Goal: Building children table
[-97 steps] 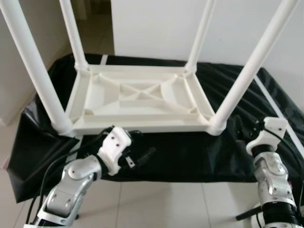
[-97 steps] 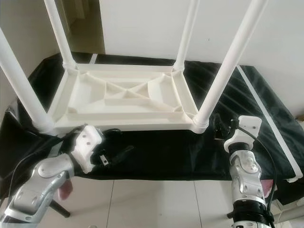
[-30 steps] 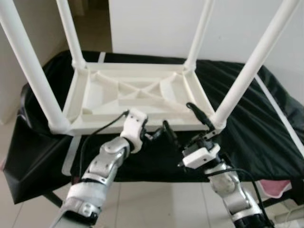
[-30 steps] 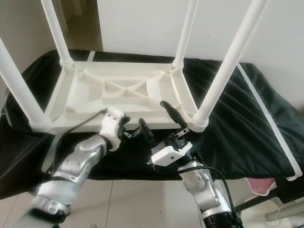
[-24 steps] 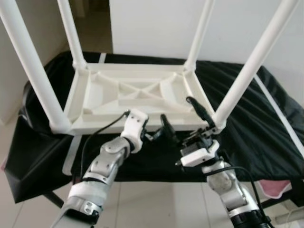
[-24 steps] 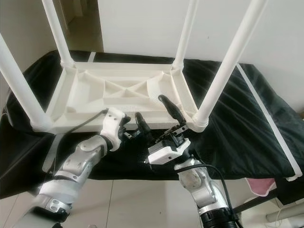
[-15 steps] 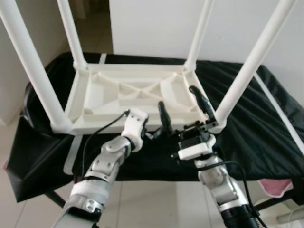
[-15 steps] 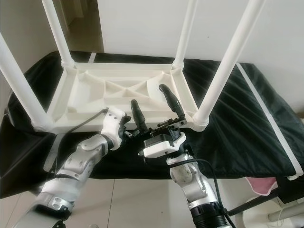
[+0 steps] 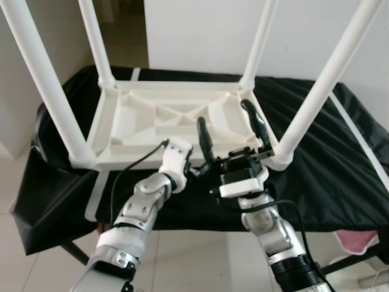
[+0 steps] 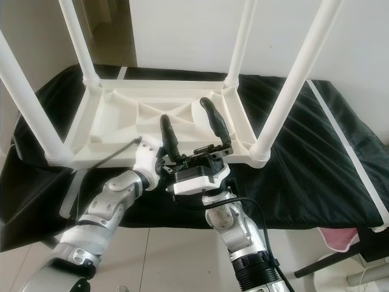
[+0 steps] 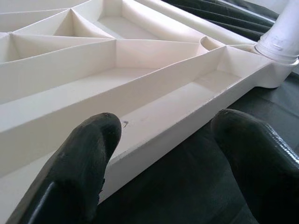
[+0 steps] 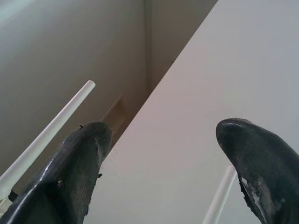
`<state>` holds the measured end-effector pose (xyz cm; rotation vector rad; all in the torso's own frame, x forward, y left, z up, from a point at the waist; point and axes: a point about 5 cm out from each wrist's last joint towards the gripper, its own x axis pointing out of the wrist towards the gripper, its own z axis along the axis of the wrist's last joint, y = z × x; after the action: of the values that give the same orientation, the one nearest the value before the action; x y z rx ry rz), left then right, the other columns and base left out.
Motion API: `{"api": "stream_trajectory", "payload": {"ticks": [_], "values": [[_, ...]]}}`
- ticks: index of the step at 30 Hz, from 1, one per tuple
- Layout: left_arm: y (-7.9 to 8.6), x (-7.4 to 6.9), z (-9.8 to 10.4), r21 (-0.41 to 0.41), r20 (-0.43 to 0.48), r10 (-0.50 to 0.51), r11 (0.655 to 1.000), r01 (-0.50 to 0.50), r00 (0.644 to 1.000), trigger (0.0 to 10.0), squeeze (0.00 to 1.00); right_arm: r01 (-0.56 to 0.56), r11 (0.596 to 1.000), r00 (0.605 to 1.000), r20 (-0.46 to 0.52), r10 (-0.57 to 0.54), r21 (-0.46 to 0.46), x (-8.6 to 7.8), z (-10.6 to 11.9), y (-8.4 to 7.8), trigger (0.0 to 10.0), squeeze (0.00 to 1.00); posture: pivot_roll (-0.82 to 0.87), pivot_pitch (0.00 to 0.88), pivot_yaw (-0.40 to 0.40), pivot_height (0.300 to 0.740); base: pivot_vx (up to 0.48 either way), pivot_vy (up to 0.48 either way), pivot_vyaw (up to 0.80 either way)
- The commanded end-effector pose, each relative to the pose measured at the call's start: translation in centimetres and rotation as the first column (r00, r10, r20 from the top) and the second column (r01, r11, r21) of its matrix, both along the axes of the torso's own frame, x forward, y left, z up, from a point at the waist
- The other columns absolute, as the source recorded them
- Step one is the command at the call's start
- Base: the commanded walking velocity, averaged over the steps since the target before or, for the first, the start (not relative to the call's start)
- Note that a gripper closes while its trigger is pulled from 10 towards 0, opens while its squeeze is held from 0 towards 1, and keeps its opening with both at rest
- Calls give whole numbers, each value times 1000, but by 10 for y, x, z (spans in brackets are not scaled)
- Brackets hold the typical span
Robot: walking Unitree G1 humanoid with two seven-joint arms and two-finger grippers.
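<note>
A white plastic children's table (image 9: pixel 135 159) lies upside down on a black cloth, with its four legs pointing up. The near legs are at the left (image 9: pixel 45 85) and the right (image 9: pixel 322 85). My left gripper (image 11: pixel 163 135) is open at the table's near rim (image 11: pixel 154 140): one finger is over the rim and the other over the cloth. My left wrist (image 9: pixel 177 157) sits just in front of that rim. My right gripper (image 9: pixel 225 118) stands open beside it, fingers pointing up in front of the underside, holding nothing.
The black cloth (image 9: pixel 340 164) covers a low stand and hangs over its edges. A white wall (image 9: pixel 200 30) rises behind, with a doorway (image 9: pixel 124 30) at the back left. Something pink (image 9: pixel 355 240) hangs from under the black cloth at the lower right.
My right gripper has moved left and upward to the middle of the near rim, and its fingers now point up. My left gripper has moved right and forward to the rim.
</note>
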<state>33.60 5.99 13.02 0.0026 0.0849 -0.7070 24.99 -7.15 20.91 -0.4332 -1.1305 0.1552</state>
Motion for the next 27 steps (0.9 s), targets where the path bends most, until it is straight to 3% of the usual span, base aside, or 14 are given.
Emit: {"api": "stream_trajectory", "payload": {"ticks": [1, 27], "values": [[4, 3, -7, 26, -27, 83, 996, -82, 996, 10000, 0, 7, 1000, 1000, 2, -7, -16, 1, -2, 0, 10000, 0, 57, 35, -28, 740, 0, 0, 0], [8, 7, -2, 17, -12, 88, 996, -88, 996, 10000, 0, 26, 999, 1000, 9, -26, -26, 2, -6, 1, 10000, 0, 59, 31, -24, 740, 0, 0, 0]]}}
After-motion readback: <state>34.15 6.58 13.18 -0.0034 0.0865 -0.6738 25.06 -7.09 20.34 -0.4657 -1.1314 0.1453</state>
